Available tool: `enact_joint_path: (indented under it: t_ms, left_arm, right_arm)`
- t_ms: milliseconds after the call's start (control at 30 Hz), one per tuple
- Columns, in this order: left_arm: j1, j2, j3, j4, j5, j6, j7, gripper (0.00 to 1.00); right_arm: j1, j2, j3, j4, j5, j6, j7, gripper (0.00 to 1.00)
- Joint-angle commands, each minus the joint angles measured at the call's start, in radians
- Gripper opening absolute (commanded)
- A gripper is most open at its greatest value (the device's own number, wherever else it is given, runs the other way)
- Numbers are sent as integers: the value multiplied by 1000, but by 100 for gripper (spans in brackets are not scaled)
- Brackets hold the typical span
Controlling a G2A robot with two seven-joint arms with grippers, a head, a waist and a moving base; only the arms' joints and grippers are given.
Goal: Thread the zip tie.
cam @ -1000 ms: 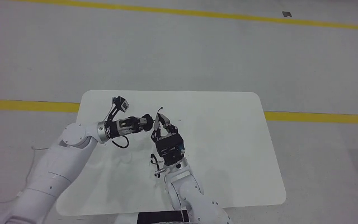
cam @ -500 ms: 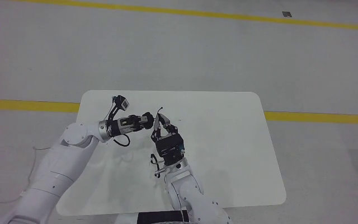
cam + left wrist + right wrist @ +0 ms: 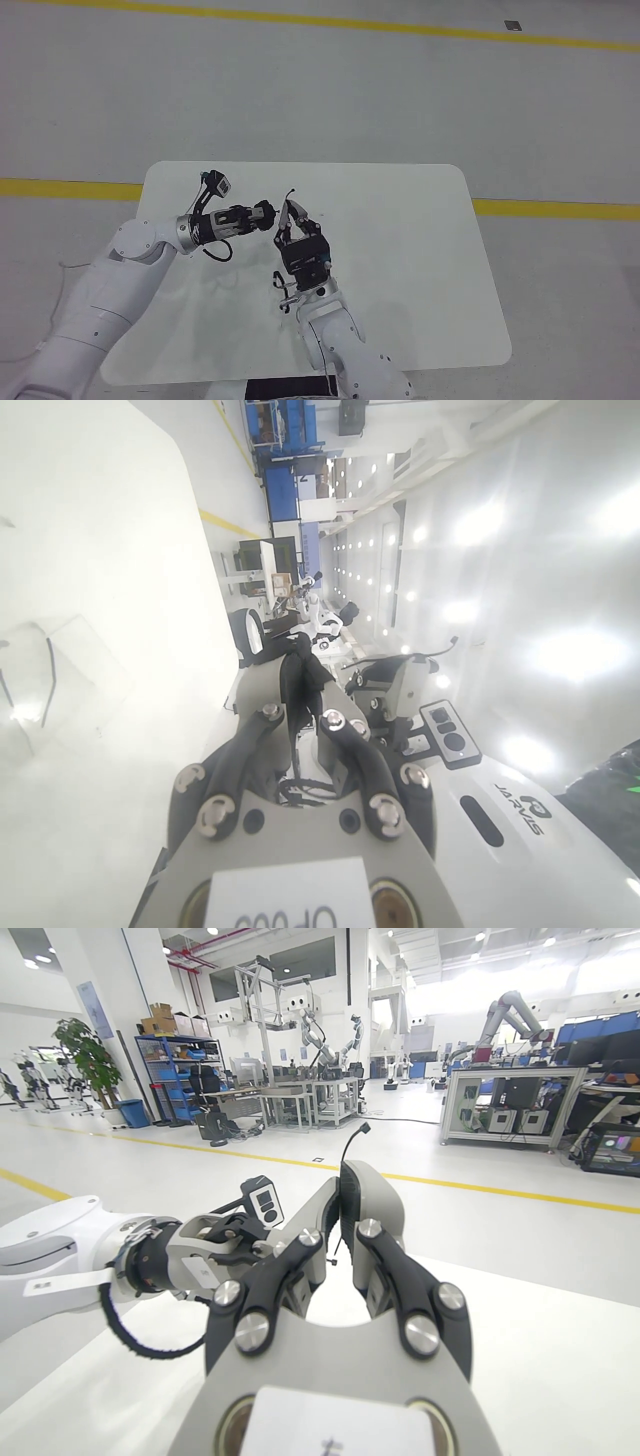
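Item under inspection: the zip tie, held off the table, not lying on it. I find it clamped between the pads of the right gripper, whose fingers are closed on the strap. The tie's long axis runs across those fingers. Its head stands clear above the fingertips, and the thin tail hangs down below the pads. The left gripper comes in from the robot's left, crosswise to the strap, its tips just beside the right fingers. Its pads are pressed together; whether anything sits between them I cannot tell. In my judgement the left arm is nearer the tail than the head, so the next move turns on bringing that tail round to the head.
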Motion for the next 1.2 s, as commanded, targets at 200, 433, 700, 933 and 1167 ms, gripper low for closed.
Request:
enact_joint_path:
  t_ms: [200, 433, 700, 933, 1167]
  left_arm:
    - [0, 0, 0, 0, 0, 0, 0, 0]
    - [0, 0, 0, 0, 0, 0, 0, 0]
    - [0, 0, 0, 0, 0, 0, 0, 0]
    - [0, 0, 0, 0, 0, 0, 0, 0]
    - [0, 0, 0, 0, 0, 0, 0, 0]
  right_arm:
    - [20, -13, 0, 30, 0, 0, 17, 0]
    - [34, -28, 0, 55, 0, 0, 23, 0]
    - [31, -41, 3, 68, 0, 0, 21, 0]
    - [34, -46, 0, 75, 0, 0, 20, 0]
    - [32, -48, 1, 78, 0, 0, 21, 0]
